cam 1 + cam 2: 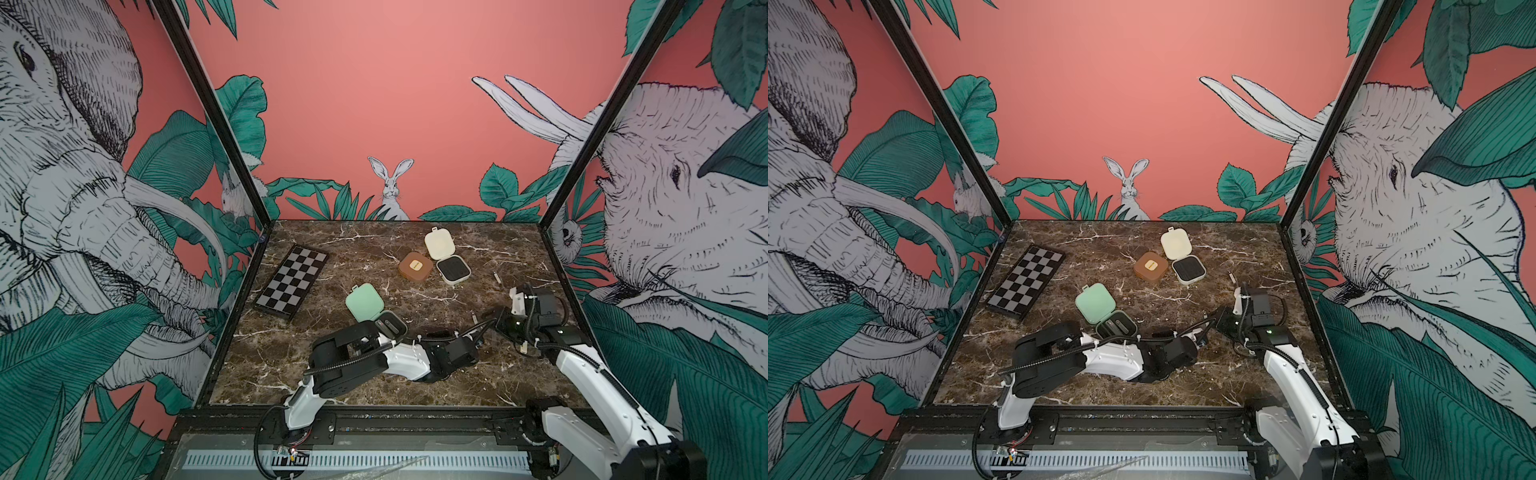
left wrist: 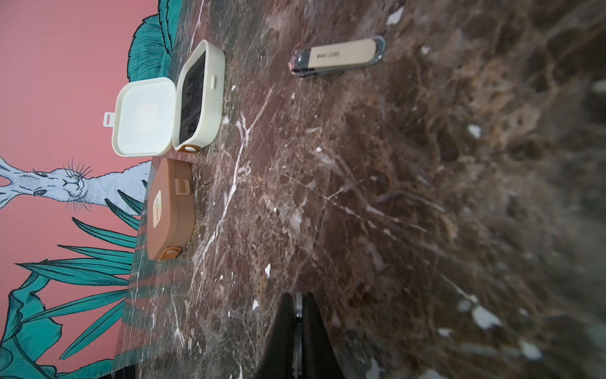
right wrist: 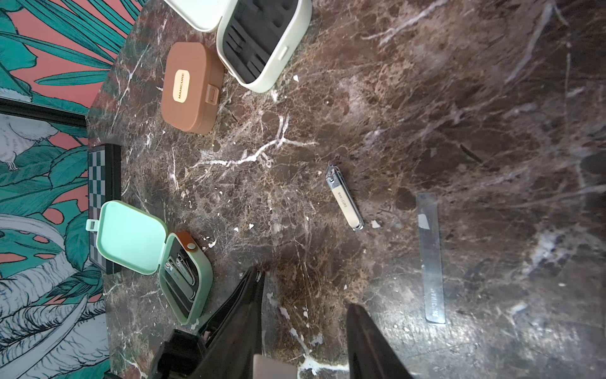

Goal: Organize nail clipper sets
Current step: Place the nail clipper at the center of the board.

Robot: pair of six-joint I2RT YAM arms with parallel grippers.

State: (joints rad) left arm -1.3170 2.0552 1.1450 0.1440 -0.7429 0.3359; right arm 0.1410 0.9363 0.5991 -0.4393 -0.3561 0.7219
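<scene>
Brown marble-look tabletop (image 1: 257,361), glossy and veined in white, is seen beneath both arms. Nearest, the left arm (image 1: 407,359) is folded low with its white forearm laid across the table toward the right. In both top views the near edge of the mint green case (image 1: 365,301) is covered by its elbow. The left gripper (image 2: 297,297) is seen with its dark fingers pressed almost together. A thin silvery sliver shows between them, but whether it is a tool cannot be told. The right arm (image 1: 582,370) is raised from the near right corner and bent leftward at the wrist. The right gripper (image 3: 305,290) is held with its fingers spread apart, only marble showing between them. The mint green case, a smooth rounded square, is laid open, and slim metal tools (image 3: 180,267) are seated in its black insert under a brown snap strap (image 3: 188,244). Near the right gripper a cream-faced steel nail clipper (image 3: 344,198) is laid flat on the marble. A clear, faintly lettered file (image 3: 431,259) lies near it and is hard to make out in the top views. Farther off, the brown case (image 1: 416,264) is shut, marked by a cream label. Just beside it the cream case (image 1: 440,245) is opened on a ribbed insert (image 1: 454,269), its lid cut off in the right wrist view. A black-and-grey checkerboard (image 1: 291,282) is set well apart at the far left.
</scene>
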